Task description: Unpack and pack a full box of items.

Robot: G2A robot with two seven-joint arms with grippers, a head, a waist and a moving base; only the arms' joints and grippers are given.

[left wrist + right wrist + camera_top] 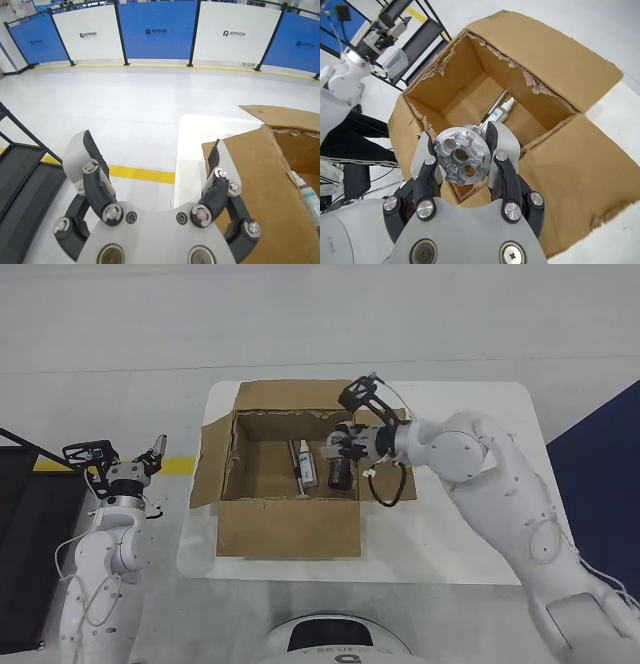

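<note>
Stretched in from the right across the white table (470, 534), wrist angled down over the open box (545, 62). Clamped in the right gripper (460, 138): a round cast-metal disc (462, 160), dull grey, ribbed, pierced by several holes, pinched at its rim between ribbed black pads (491, 135). Held above the right side of the box's opening. Corrugated brown cardboard, flaps splayed outward, top edges torn ragged. Lower down, on the bottom: a white spray bottle (501, 111) beside a slim metal rod (496, 101). Off the table's left edge, over the floor, just beside a flap: the left gripper (152, 141), spread wide, holding nothing.
</note>
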